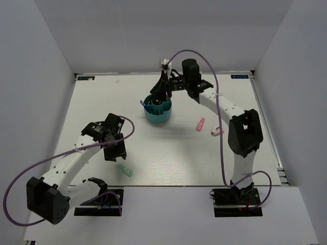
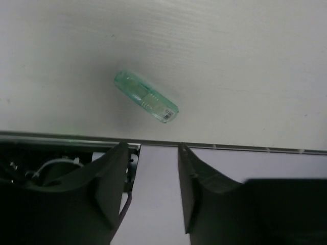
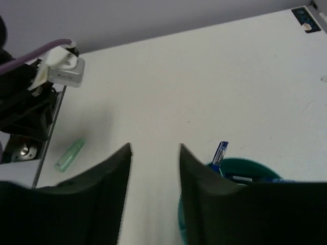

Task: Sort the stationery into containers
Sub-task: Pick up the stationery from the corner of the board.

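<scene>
- The mint marker [image 2: 146, 96] has a tiny white label [image 2: 167, 113] with black bars near one end. The marks are too small to read.
- This marker lies flat on the counter [image 1: 173, 158], well apart from the teal holder [image 1: 157, 113], on its near left side.
- Two blue stickers [image 1: 86, 78] sit at the far corners of the counter, behind the holder. Their writing is too small to read.
- The left claw [image 2: 152, 149] hangs near the mint marker, well apart from the holder. Its fingers are spread, with nothing between them.
- The right claw [image 3: 155, 150] hangs just above the holder. Its fingers are spread too, and they pinch nothing.
- A blue pen [image 3: 220, 152] stands tilted in the holder, its top poking over the rim. The right claw hides most of the holder in its own view, so I cannot tell which part the pen is in.
- A pink highlighter and a pink-and-white item lie on the counter to the right of the holder, a little apart from each other.
</scene>
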`<action>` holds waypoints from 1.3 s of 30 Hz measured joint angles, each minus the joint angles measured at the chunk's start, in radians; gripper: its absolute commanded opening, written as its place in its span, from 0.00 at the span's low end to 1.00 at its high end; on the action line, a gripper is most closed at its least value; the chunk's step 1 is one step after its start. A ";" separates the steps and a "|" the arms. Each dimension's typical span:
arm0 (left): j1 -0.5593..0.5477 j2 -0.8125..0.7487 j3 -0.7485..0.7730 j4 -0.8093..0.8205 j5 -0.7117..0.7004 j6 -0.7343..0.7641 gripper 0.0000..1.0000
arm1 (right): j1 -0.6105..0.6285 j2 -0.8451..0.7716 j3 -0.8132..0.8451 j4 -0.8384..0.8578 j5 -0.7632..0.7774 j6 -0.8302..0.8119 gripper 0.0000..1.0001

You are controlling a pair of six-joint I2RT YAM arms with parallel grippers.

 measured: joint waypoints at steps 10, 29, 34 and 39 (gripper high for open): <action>-0.044 -0.032 -0.171 -0.076 -0.040 -0.457 0.63 | 0.000 -0.478 -0.290 -0.629 0.292 -0.269 0.90; -0.059 0.005 -0.333 0.266 -0.103 -0.895 0.64 | -0.018 -0.819 -0.669 -0.708 0.562 -0.187 0.00; -0.053 -0.029 -0.330 0.235 -0.129 -0.891 0.66 | -0.024 -0.822 -0.682 -0.704 0.566 -0.173 0.00; -0.032 -0.036 -0.327 0.201 -0.130 -0.880 0.66 | -0.026 -0.823 -0.683 -0.697 0.571 -0.166 0.01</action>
